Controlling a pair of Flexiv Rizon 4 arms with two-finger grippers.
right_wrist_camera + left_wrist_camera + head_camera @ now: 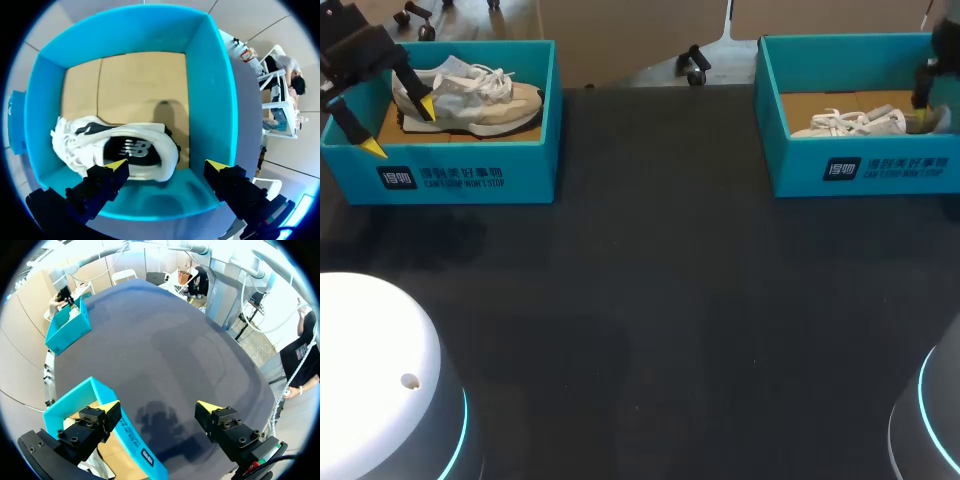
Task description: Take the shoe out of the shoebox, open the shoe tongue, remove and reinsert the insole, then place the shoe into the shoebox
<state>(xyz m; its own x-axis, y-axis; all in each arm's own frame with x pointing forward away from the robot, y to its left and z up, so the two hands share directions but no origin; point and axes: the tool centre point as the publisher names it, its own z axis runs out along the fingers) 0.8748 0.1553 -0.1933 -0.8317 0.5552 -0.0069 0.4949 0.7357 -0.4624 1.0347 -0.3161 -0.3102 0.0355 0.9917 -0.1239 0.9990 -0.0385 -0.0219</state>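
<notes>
A grey and beige sneaker (470, 95) lies in the left blue shoebox (450, 175) at the table's far left. My left gripper (398, 128) hangs open over that box's left end. In the left wrist view the left gripper (159, 406) straddles the box wall (125, 430), one finger inside and one over the table. A white sneaker (855, 123) sits upright in the right blue shoebox (865, 165). My right gripper (926, 112) is above its heel end. In the right wrist view the right gripper (166, 165) is open above the white sneaker (115, 145), holding nothing.
The dark table (650, 300) stretches between the two boxes and toward the near edge. The white joints of my arms (380, 380) show at the near corners. The right shoebox's cardboard floor (135, 85) is bare beyond the shoe.
</notes>
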